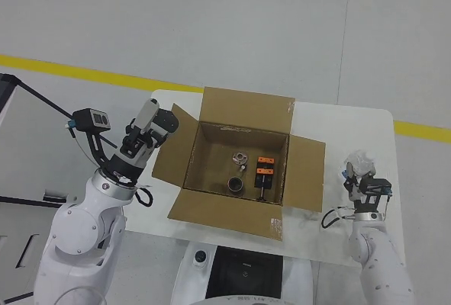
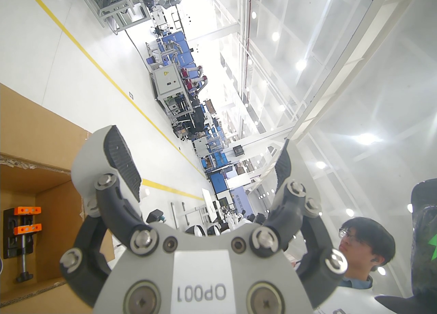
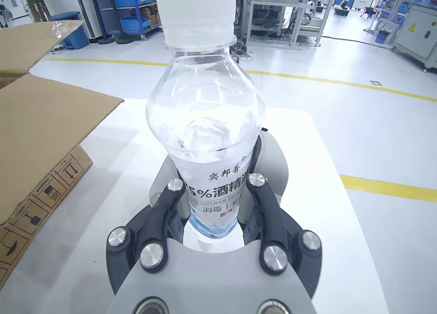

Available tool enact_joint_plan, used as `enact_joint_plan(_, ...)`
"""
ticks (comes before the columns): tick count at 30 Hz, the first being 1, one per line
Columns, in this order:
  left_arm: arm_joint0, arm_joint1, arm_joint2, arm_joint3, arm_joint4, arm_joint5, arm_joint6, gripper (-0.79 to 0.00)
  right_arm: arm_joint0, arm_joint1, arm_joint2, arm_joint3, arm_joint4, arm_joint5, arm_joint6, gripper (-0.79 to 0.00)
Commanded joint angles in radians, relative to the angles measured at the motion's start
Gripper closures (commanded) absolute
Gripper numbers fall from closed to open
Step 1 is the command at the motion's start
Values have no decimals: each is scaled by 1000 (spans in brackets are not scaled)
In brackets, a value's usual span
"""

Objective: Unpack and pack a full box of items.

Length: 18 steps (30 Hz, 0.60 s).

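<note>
I judged the unpacking to be only partly done. The box [image 1: 244, 131] sat open in the middle of the tabletop [image 1: 339, 122], and inside it lay an orange-and-black clamp [image 1: 265, 174], a dark round thing [image 1: 235, 184] and a small metal part [image 1: 239, 158]. The bottle [image 3: 205, 117], clear with a white cap, was out of the box near the tabletop's right edge, and my right gripper [image 3: 213, 199] had its fingers pinched around the label. My left gripper [image 2: 201, 161] hung beside the box's left flap, fingers spread wide and holding nothing. By my reckoning three things had yet to come out, and the repacking had not begun.

I could not see the bottle's base, so I couldn't tell whether it stood on the tabletop or hung just above it. The box's near wall hid part of its floor. I couldn't make out what the dark round thing was.
</note>
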Motion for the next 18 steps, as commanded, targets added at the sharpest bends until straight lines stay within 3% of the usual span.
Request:
enact_joint_plan(1,0,0,0,0,0,0,0,-785,13,-2,-9,26,10,-2,-4,0)
enact_joint_plan(7,0,0,0,0,0,0,0,-785,38,-5,-22,93,36,-4,-19,-22)
enact_joint_plan(10,0,0,0,0,0,0,0,-785,45,-5,-25,109,35,-4,-28,-339)
enact_joint_plan(11,0,0,0,0,0,0,0,-785,46,-5,-26,112,35,-4,-30,-376)
enact_joint_plan(12,0,0,0,0,0,0,0,-785,46,-5,-27,112,32,-3,-32,-634)
enact_joint_plan(13,0,0,0,0,0,0,0,-785,47,-4,-28,113,29,-1,-35,-705)
enact_joint_plan(15,0,0,0,0,0,0,0,-785,49,-3,-27,114,22,5,-34,-785)
enact_joint_plan(18,0,0,0,0,0,0,0,-785,49,-3,-28,104,23,10,-24,-773)
